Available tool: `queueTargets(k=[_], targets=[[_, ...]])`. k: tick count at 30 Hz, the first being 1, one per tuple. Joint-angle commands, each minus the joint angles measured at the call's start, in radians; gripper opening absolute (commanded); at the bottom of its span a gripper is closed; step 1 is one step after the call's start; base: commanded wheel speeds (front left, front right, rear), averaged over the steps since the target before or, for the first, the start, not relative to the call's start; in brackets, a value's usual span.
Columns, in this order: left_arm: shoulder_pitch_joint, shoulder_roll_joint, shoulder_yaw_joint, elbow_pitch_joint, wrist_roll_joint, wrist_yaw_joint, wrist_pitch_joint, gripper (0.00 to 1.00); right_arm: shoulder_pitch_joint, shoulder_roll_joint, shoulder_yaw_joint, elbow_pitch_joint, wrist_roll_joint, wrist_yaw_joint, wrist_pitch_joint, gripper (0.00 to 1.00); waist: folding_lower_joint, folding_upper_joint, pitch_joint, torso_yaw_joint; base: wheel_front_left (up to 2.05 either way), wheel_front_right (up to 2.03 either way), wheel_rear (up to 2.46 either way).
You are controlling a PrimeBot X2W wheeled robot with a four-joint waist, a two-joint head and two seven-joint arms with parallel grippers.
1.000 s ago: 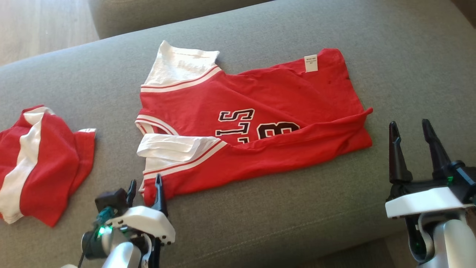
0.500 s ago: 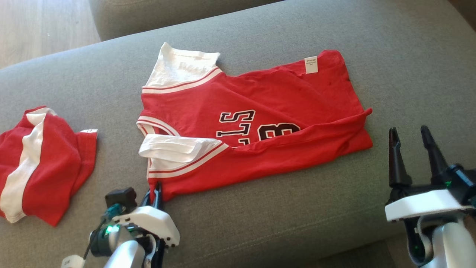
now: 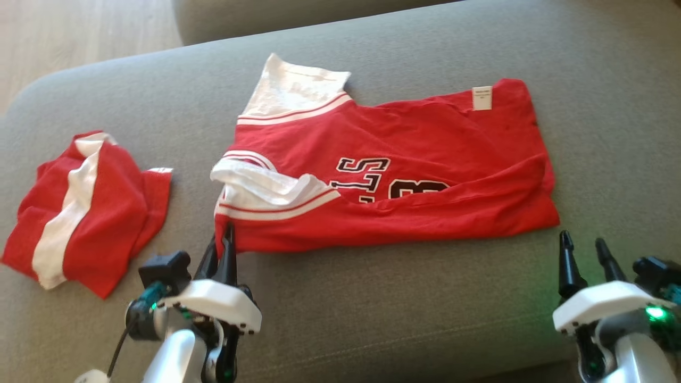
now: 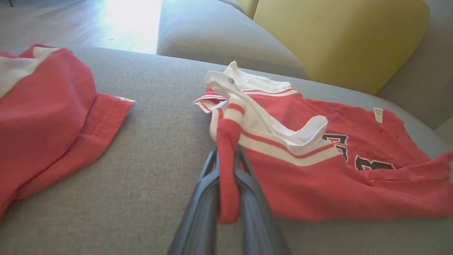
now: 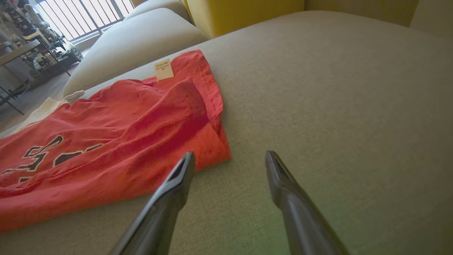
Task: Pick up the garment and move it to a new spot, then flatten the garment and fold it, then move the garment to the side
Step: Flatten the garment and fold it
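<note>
Red jersey with white sleeves and black lettering (image 3: 404,175) lies mid-frame in head view on the grey fabric sofa cushion (image 3: 372,303). Long axis runs left-right: collar and sleeves at the left end, hem at the right. Small white label (image 3: 482,98) sits near the upper-right corner. Near long edge is folded up over the lower part of the lettering.

Left gripper (image 3: 222,239), lower left of frame: fingers clamped on the jersey's lower-left corner. Left wrist view shows a roll of red fabric (image 4: 226,170) pinched between them, with the white sleeve bunched just above it.

Right gripper (image 3: 582,238), lower right: fingers apart, holding nothing. In right wrist view its left fingertip (image 5: 185,166) is just beside the hem corner; touching or not, can't tell.

Crumpled red-and-white garment (image 3: 85,207) lies at far left, well apart from the jersey.
</note>
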Motion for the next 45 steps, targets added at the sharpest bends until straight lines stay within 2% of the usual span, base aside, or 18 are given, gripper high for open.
queueTargets(k=[1,7,13,20,25,26,27,28,36,45], targets=[[-0.015,0.010,0.033,-0.039,0.011,-0.007,-0.011,0.00,-0.063,-0.004,0.021,0.011,0.024,0.000,0.000,1.00,0.0000,0.0000,0.004,0.015,0.00,0.00,0.00],[-0.010,0.010,0.010,-0.054,0.020,-0.017,-0.011,0.00,-0.182,-0.004,0.029,0.223,0.202,0.000,-0.028,1.00,0.0000,0.0000,0.021,0.037,0.00,0.00,0.00],[-0.018,0.010,-0.004,-0.050,0.023,-0.020,-0.011,0.00,-0.279,-0.004,0.064,0.376,0.379,0.000,-0.047,1.00,0.0000,0.0000,0.035,0.046,0.00,0.00,0.00],[-0.026,0.010,-0.011,-0.053,0.024,-0.021,-0.011,0.00,-0.332,-0.004,0.157,0.424,0.555,0.000,-0.056,1.00,0.0000,0.0000,0.044,0.051,0.00,0.00,0.00],[-0.028,0.010,-0.012,-0.055,0.023,-0.020,-0.011,0.00,-0.345,-0.004,0.189,0.436,0.584,0.000,-0.062,1.00,0.0000,0.0000,0.049,0.050,0.00,0.00,0.00],[-0.029,0.010,-0.014,-0.054,0.022,-0.021,-0.011,0.00,-0.351,-0.004,0.190,0.447,0.568,0.000,-0.064,0.49,0.0000,0.0000,0.048,0.051,0.00,0.00,0.00],[-0.029,0.010,-0.013,-0.053,0.021,-0.021,-0.011,0.00,-0.354,-0.004,0.185,0.455,0.555,0.000,-0.065,0.09,0.0000,0.0000,0.048,0.050,0.00,0.00,0.00],[-0.029,0.010,-0.012,-0.052,0.021,-0.021,-0.011,0.00,-0.357,-0.006,0.178,0.462,0.537,0.000,-0.065,0.00,0.0000,0.0000,0.048,0.050,0.00,0.00,0.00],[0.006,0.011,0.013,-0.040,0.020,-0.028,-0.011,0.00,-0.326,-0.016,0.107,0.431,0.401,0.000,-0.066,0.00,0.0000,0.0000,0.026,0.042,0.00,0.00,0.00],[0.086,0.022,-0.017,-0.018,0.034,-0.057,-0.009,0.00,-0.233,-0.043,0.050,0.400,0.327,0.000,-0.058,0.00,0.0000,0.0000,-0.022,0.048,0.00,0.00,0.00]])
